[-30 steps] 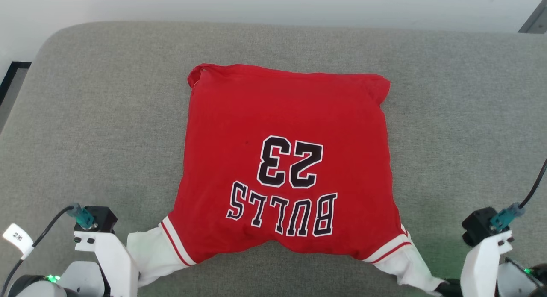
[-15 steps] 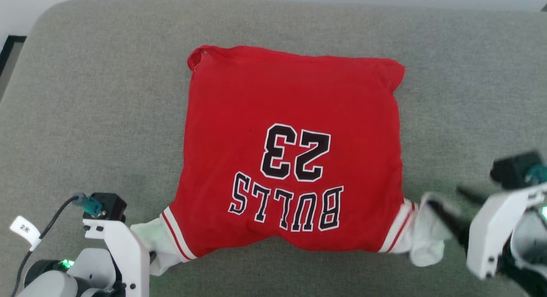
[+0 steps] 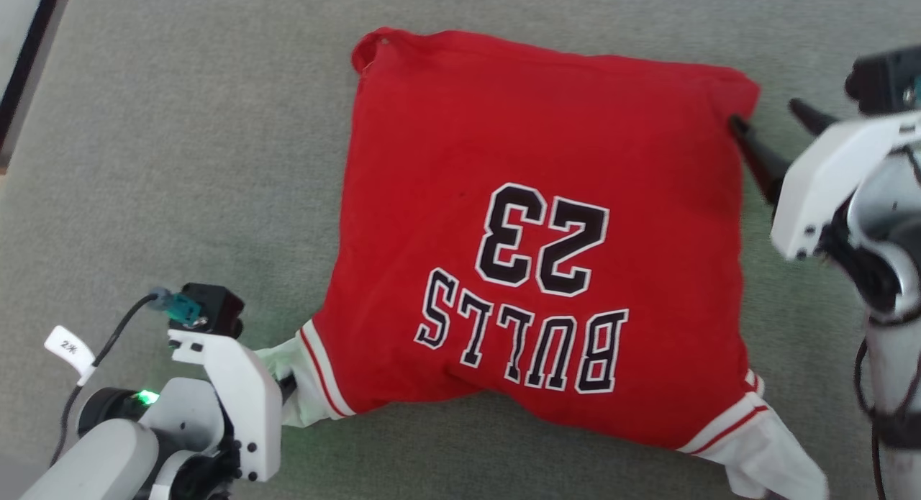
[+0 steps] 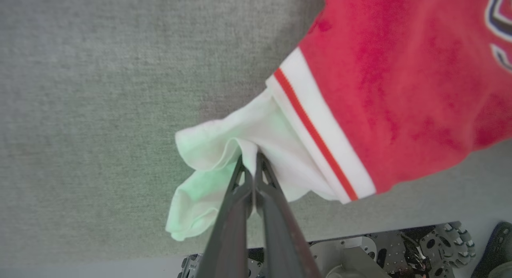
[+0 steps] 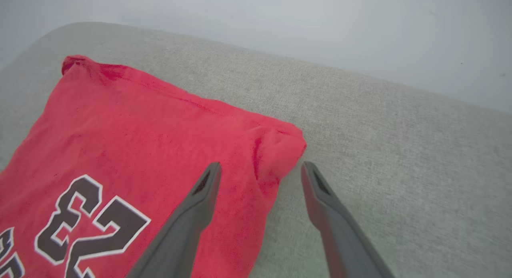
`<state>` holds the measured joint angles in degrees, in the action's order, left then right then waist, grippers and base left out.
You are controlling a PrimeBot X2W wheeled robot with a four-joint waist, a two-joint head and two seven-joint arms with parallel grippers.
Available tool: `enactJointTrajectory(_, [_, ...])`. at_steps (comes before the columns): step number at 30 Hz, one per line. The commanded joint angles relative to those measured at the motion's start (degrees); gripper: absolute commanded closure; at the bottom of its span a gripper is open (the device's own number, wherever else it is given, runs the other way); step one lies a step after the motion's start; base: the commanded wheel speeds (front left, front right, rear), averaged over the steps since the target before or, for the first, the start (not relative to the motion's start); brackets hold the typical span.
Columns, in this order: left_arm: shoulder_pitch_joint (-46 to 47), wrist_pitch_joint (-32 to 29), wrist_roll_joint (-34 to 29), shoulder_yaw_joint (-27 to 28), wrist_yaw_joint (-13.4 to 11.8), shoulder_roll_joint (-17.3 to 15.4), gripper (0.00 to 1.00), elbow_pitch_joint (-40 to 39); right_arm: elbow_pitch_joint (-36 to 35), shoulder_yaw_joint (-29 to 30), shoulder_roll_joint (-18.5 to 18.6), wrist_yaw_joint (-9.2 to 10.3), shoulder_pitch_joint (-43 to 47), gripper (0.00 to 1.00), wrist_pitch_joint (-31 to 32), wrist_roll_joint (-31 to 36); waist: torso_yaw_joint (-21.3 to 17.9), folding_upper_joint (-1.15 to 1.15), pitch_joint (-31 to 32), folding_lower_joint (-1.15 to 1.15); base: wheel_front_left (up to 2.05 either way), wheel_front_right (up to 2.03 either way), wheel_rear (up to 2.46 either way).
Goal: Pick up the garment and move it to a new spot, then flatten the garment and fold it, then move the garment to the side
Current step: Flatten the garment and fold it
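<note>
Left wrist view: the left tool [image 4: 250, 162] is clenched on the jersey's [image 3: 547, 234] white sleeve [image 4: 216, 144], anchoring it. The right tool [image 5: 260, 168] stands released, its fingers spread about the far right corner [image 5: 284, 142], probably to grasp it.

Open grey cushion [image 3: 180, 162] lies left of and beyond the shirt [image 3: 547, 140], which covers the middle; the left gripper [image 4: 251, 166], clamped on the near-left white sleeve [image 4: 216, 138], blocks that corner, and the right gripper [image 5: 260, 170], fingers spread, straddles the far-right corner.
</note>
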<state>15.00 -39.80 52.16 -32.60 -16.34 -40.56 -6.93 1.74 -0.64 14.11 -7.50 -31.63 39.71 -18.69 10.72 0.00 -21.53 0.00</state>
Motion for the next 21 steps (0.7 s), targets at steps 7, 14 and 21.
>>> enactJointTrajectory(7, [2.7, 0.5, -1.3, -1.4, 2.0, 2.0, 1.00, 1.5, 14.9, 0.2, 0.7, 0.01, -10.0, 0.00, 5.2, 4.0, 3.4, 0.00, -1.9, 0.00, 0.00, 0.00, 0.00])
enactJointTrajectory(14, [4.0, 0.9, -1.0, -2.0, 2.8, 3.6, 1.00, 2.9, 29.2, 1.1, -0.4, 0.01, -16.2, 0.00, 13.7, 6.0, 5.1, 0.00, -3.1, 0.00, 0.00, 0.00, 0.00])
enactJointTrajectory(21, [4.8, 1.4, -0.6, -2.0, 3.4, 4.4, 1.00, 4.8, 35.9, -1.0, 0.3, 0.03, -19.3, 1.00, 17.3, 6.8, 5.0, 0.00, -2.9, 0.00, 0.00, 0.00, 0.00])
